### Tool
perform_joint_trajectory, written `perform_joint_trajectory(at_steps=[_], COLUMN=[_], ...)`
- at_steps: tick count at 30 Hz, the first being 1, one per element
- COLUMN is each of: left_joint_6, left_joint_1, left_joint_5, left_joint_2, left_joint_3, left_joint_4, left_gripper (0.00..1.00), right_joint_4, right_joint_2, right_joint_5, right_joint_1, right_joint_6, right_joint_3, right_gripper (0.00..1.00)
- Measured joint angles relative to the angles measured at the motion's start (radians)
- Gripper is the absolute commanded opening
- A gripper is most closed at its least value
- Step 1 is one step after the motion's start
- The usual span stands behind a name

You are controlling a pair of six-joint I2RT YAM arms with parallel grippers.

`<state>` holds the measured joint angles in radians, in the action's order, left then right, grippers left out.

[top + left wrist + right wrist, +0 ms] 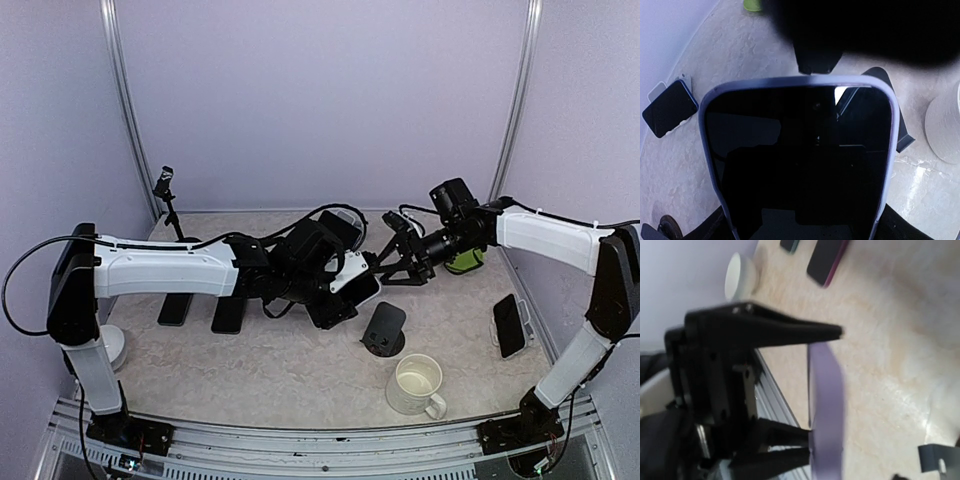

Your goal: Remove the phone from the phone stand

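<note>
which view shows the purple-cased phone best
Left wrist: the phone fills the frame, screen facing the camera. Top external shows it small and partly hidden; right wrist shows only its purple edge.

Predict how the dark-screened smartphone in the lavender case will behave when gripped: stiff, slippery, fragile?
The dark-screened smartphone in the lavender case is probably rigid: it reads as a flat, straight slab. Its glossy screen mirrors the surroundings, so the glass face is likely slippery; the case rim should grip better. Being glass-fronted, it would probably crack if dropped.
</note>
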<state>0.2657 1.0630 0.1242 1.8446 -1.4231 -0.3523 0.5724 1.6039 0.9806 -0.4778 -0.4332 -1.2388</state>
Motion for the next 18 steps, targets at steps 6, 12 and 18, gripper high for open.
perform_joint_trajectory(at_steps=[6, 12, 18], left_joint_6=[-0.145, -0.366, -0.599], left_joint_1=[-0.012, -0.063, -0.151], left_joint_5=[0.016, 0.04, 0.039], left_joint_2=[0.0, 0.0, 0.0], left_joint_3=[0.005, 0.009, 0.013], left_joint_4=[0.0, -0.034, -0.071], left_gripper=[0.35, 0.24, 0.22], right_joint_4=[-0.018, -0.034, -0.043], right_joint_2=[-0.043, -0.1, -0.13], right_joint_5=[-0.022, -0.045, -0.055], right_joint_1=[0.068, 0.1, 0.101], right_joint_6=[-0.01, -0.012, -0.013], right_joint_3=[0.0, 0.019, 0.07], right_gripper=[0.89, 0.9, 0.9])
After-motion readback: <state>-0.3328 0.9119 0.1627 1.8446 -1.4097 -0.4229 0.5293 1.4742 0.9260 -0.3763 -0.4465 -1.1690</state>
